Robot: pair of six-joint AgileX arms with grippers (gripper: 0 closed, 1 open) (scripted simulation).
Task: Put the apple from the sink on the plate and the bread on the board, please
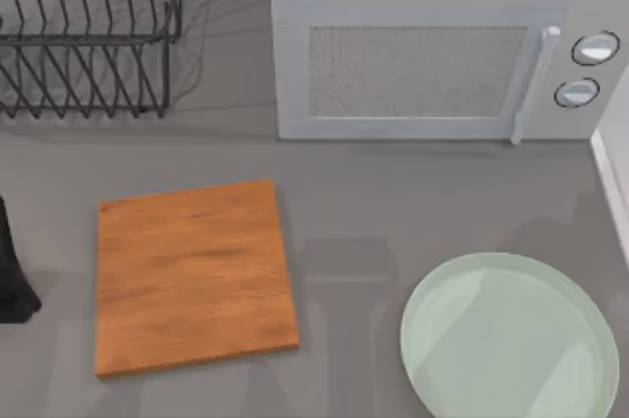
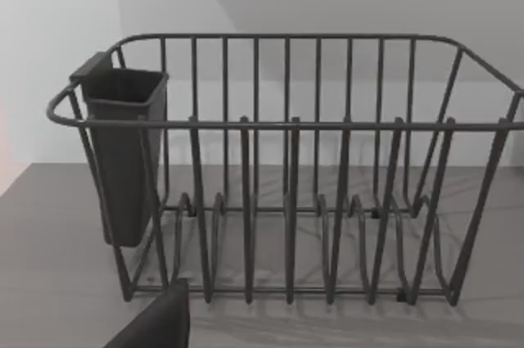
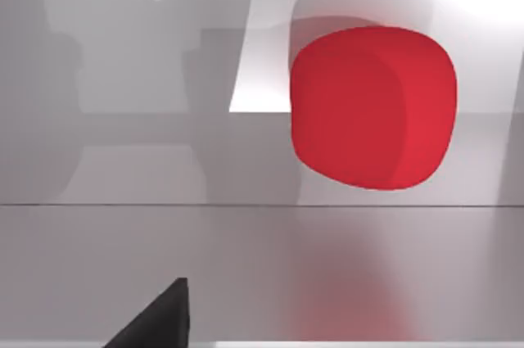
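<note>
The apple (image 3: 372, 106), a smooth bright red lump, rests against the shiny grey wall of the sink (image 3: 123, 168) in the right wrist view. A dark tip of my right gripper (image 3: 155, 319) shows close in front of it, apart from it. The orange-brown wooden board (image 1: 192, 275) lies bare on the counter at the left. At the front right lies the pale mint-green plate (image 1: 511, 339), with nothing on it. The bread is out of view. My left arm (image 1: 12, 275) stands at the left edge beside the board, and its gripper (image 2: 160, 323) faces the dish rack.
A dark wire dish rack (image 1: 88, 34) with a cutlery cup (image 2: 123, 151) stands at the back left. A white microwave (image 1: 442, 54) fills the back right. A pale edge (image 1: 611, 182) runs along the counter's right side. Grey counter (image 1: 344, 202) lies open between board and microwave.
</note>
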